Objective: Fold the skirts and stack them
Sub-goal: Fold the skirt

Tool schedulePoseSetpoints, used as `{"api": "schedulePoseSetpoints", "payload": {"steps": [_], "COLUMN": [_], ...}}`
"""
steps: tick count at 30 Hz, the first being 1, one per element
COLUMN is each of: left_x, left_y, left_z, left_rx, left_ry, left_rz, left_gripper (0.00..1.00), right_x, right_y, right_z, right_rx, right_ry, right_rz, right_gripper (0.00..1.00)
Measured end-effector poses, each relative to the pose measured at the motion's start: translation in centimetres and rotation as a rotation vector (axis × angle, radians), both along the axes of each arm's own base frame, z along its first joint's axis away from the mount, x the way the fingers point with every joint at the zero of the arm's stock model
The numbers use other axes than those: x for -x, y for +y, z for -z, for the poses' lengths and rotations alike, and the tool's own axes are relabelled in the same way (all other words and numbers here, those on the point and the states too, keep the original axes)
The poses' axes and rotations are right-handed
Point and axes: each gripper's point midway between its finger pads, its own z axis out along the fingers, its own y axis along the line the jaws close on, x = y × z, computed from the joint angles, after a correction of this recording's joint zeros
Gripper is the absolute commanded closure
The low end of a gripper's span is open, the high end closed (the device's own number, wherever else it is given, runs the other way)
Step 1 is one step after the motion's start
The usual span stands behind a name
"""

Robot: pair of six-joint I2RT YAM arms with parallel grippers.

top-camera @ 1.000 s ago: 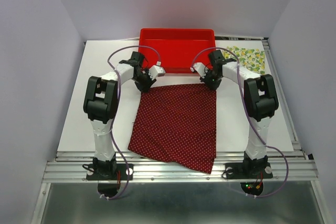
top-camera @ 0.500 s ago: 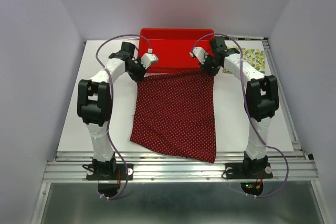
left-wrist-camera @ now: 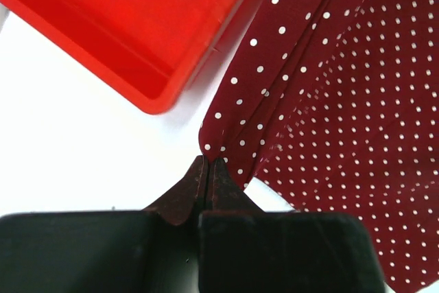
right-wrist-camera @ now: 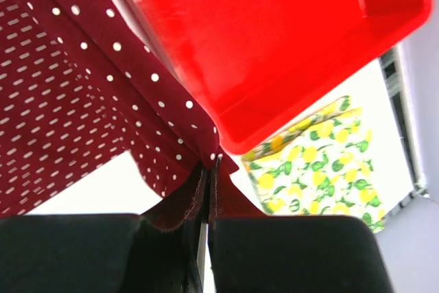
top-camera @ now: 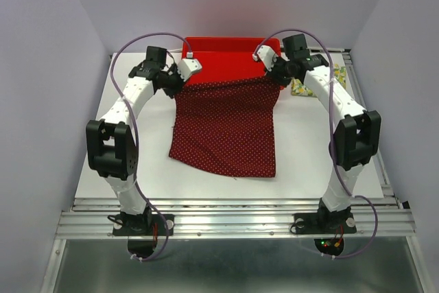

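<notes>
The left gripper [left-wrist-camera: 208, 162] and right gripper [right-wrist-camera: 211, 162] each pinch a top corner of the dark red skirt [top-camera: 226, 128]. It hangs just before the red tray [top-camera: 230, 56], its hem on the table [top-camera: 137, 149]. The lemon skirt [right-wrist-camera: 309, 162] lies beside the tray's right end.

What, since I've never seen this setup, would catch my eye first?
The dark red dotted skirt mid-table, held up by its far corners in the shut jaws of the left arm and right arm, its near hem resting on the white table. Just behind it sits a bright red tray, and a lemon-print skirt lies at the far right, beside the tray.
</notes>
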Motion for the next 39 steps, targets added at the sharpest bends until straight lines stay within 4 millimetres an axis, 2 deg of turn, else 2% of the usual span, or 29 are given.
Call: {"api": "schedulePoseSetpoints", "payload": {"steps": [6,11,12,16,19,21,24,25,27,28,29,30,31,32,34,36,39], "left_x": [4.2,7.1,7.9,10.8,12.8,14.6,16.6,17.5,19.0,20.1,21.5,22.7,23.7,25.0,27.1,27.5,27.7], "left_y": [0.9,1.8,2.1,2.8,3.1,3.3,3.3,3.2,3.1,3.1,2.7,2.5,2.4,2.3,2.2,2.2,2.2], "left_z": [2.1,0.5,-0.2,-1.3,-0.5,0.7,2.1,2.7,3.6,4.2,5.1,5.9,6.5,7.2,7.8,7.3,6.1], "left_rx": [-0.040,-0.075,-0.080,-0.100,-0.112,-0.121,-0.129,-0.130,-0.134,-0.140,-0.150,-0.158,-0.162,-0.169,-0.176,-0.172,-0.157], "left_ry": [0.040,-0.025,-0.046,-0.109,-0.104,-0.078,-0.046,-0.034,-0.021,-0.008,0.003,0.017,0.033,0.049,0.067,0.052,-0.002], "left_rz": [0.038,0.067,0.072,0.097,0.114,0.130,0.153,0.165,0.186,0.200,0.232,0.259,0.279,0.307,0.349,0.354,0.341], "left_gripper": [1.00,1.00,1.00,1.00,1.00,1.00,1.00,0.95,0.80,0.72,0.62,0.59,0.54,0.35,0.13,0.11,0.15], "right_x": [4.3,9.3,10.7,14.1,16.0,17.2,20.0,20.9,22.7,23.8,24.9,25.9,26.8,27.7,28.7,29.0,28.6], "right_y": [0.9,1.9,2.2,2.6,3.1,3.6,4.3,4.5,4.9,4.8,4.8,4.8,4.6,4.3,3.7,3.7,4.0], "right_z": [0.8,1.1,1.0,0.8,0.7,0.9,2.4,3.0,4.5,5.6,6.5,7.4,8.2,8.8,9.0,8.1,6.2], "right_rx": [-0.014,-0.005,-0.004,-0.009,-0.020,-0.024,-0.022,-0.019,-0.011,-0.002,0.007,0.012,0.018,0.023,0.025,0.006,-0.035], "right_ry": [0.088,0.136,0.147,0.168,0.174,0.183,0.226,0.244,0.284,0.318,0.347,0.382,0.410,0.436,0.463,0.439,0.386], "right_rz": [-0.054,-0.106,-0.121,-0.142,-0.153,-0.166,-0.193,-0.198,-0.215,-0.222,-0.235,-0.242,-0.250,-0.254,-0.253,-0.253,-0.249], "right_gripper": [0.99,0.99,0.99,0.99,0.99,0.99,0.99,0.99,0.87,0.58,0.55,0.55,0.46,0.38,0.32,0.30,0.38]}}
